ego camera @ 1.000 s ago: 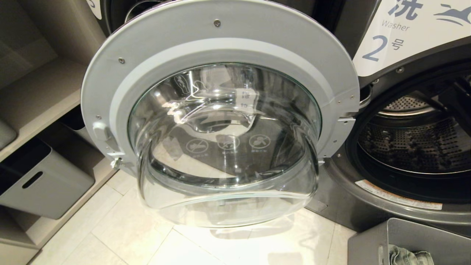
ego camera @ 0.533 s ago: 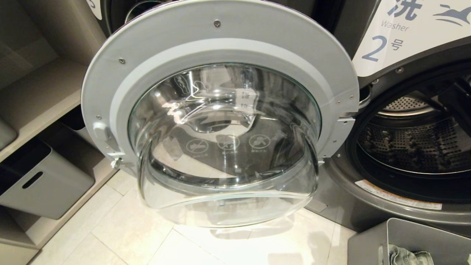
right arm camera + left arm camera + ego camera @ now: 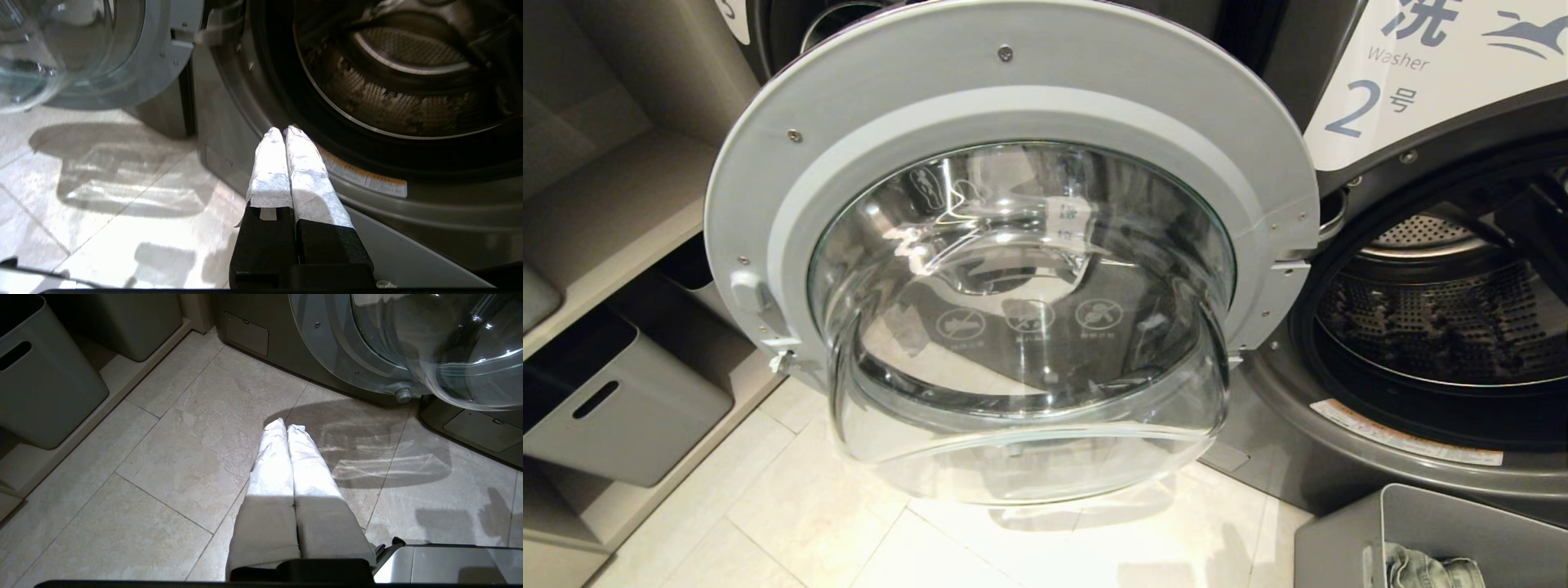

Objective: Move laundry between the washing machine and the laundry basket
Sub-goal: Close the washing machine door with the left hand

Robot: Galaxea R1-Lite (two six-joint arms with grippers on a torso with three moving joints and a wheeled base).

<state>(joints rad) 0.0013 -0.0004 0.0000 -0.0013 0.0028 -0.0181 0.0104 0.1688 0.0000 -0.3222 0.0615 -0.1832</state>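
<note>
left pincer [image 3: 287, 426] – closed, empty | right pincer [image 3: 284, 130] – closed, empty

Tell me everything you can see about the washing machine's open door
The round washing machine door stands swung fully open, hinged at its right edge to the dark grey front-loading machine labelled 2. Its inner face shows a wide light grey plastic ring with small screws, around a deep bowl of clear glass that bulges outward. Three small round warning symbols are printed on the glass. A latch sits on its left rim. It hangs above the pale tiled floor; nothing touches it.
</note>
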